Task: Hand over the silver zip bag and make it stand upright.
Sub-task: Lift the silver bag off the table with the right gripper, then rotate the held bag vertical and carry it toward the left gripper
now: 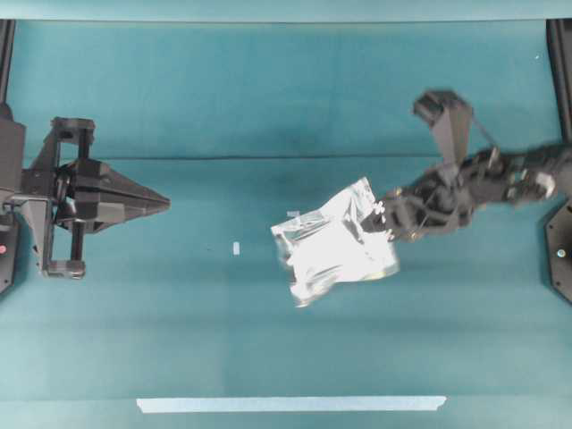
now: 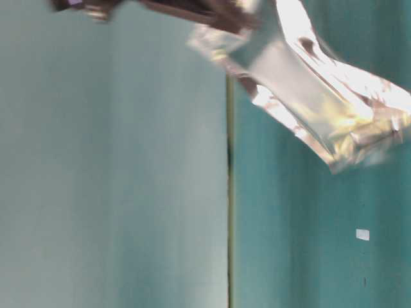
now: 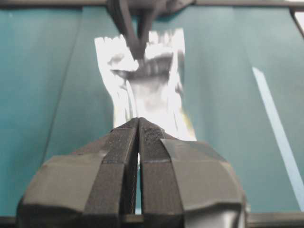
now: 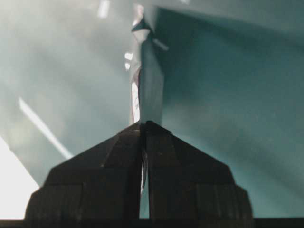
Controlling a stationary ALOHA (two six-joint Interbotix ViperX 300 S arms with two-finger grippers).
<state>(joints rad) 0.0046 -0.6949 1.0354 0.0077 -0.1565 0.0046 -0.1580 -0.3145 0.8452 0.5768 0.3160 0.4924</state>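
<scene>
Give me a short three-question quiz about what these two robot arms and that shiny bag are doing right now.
1. True or false: the silver zip bag is held by the right gripper.
2. The left gripper is: A) shut and empty, B) open wide, C) clamped on the bag.
3. Fill in: in the overhead view the pale tape strip lies near the ______ edge of the teal table.

Key
1. True: its jaws pinch one edge of the bag.
2. A: its jaws are pressed together, well away from the bag.
3. Bottom.
</scene>
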